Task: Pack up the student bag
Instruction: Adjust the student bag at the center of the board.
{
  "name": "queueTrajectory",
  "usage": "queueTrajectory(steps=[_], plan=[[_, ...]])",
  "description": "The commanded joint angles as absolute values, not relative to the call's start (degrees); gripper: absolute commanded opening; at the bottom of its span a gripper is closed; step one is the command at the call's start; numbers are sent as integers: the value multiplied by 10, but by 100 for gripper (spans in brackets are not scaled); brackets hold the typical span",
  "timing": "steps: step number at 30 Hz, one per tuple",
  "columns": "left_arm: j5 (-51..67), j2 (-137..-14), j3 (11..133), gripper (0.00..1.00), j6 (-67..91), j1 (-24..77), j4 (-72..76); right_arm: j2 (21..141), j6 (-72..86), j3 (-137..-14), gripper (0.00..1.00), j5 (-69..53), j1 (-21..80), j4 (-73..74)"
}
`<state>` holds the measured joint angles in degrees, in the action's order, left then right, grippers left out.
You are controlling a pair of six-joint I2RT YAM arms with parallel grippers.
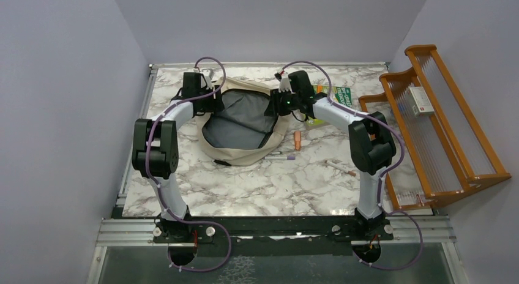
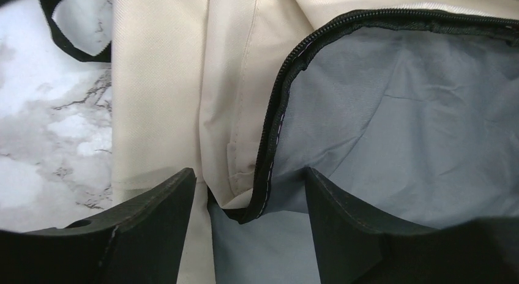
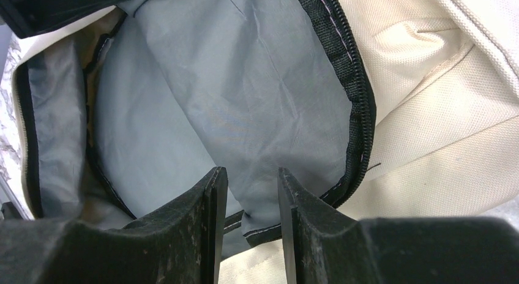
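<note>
Student bag (image 1: 245, 152) lies mouth-open on the counter (image 1: 257, 186). Left end effector (image 2: 250, 175) is wide, straddling the bag's left zipper rim unclamped; right end effector (image 3: 252, 174) is narrowed onto a lining fold at the bag's right rim. Risk: with a one-sided hold, any pull could slip the fabric free and collapse the mouth.

Your student bag (image 1: 245, 152) lies mid-surface, mouth spread wide; its grey lining (image 1: 235, 122) forms an open pocket reachable from above. The left gripper (image 2: 250, 174) straddles the zipper rim (image 2: 273, 125) at the mouth's left edge, fingers (image 2: 159, 223) well apart. The right gripper (image 3: 251, 171) sits at the right edge, fingers (image 3: 306, 235) nearly together around the rim, grip unclear. Right of the bag, an orange marker (image 1: 297, 140) and loose pens (image 1: 278, 155) litter the surface (image 1: 245, 186). A wooden rack (image 1: 440, 131) walls the right side.
</note>
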<state>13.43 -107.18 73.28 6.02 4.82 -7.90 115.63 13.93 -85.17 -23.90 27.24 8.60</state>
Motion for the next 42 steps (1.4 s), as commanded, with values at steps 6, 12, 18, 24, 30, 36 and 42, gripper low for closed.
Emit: queueTrajectory(steps=[6, 12, 18, 24, 30, 36, 42], plan=[[216, -1106, 766, 49, 73, 29, -75, 1168, 140, -840, 41, -249, 268, 71], [232, -1100, 762, 26, 76, 22, -68, 1177, 143, -838, 41, -247, 268, 72], [238, -1100, 776, 0, 77, 11, -77, 1185, 145, -838, 41, -234, 268, 78], [256, -1098, 829, 0, 83, -18, -90, 1201, 149, -840, 40, -194, 268, 99], [264, -1129, 896, 0, 81, -34, -111, 1214, 152, -848, 39, -161, 268, 122], [305, -1162, 932, 0, 74, -56, -134, 1223, 149, -857, 39, -142, 268, 138], [318, -1191, 944, 9, 69, -61, -143, 1195, 149, -838, 39, -146, 268, 117]])
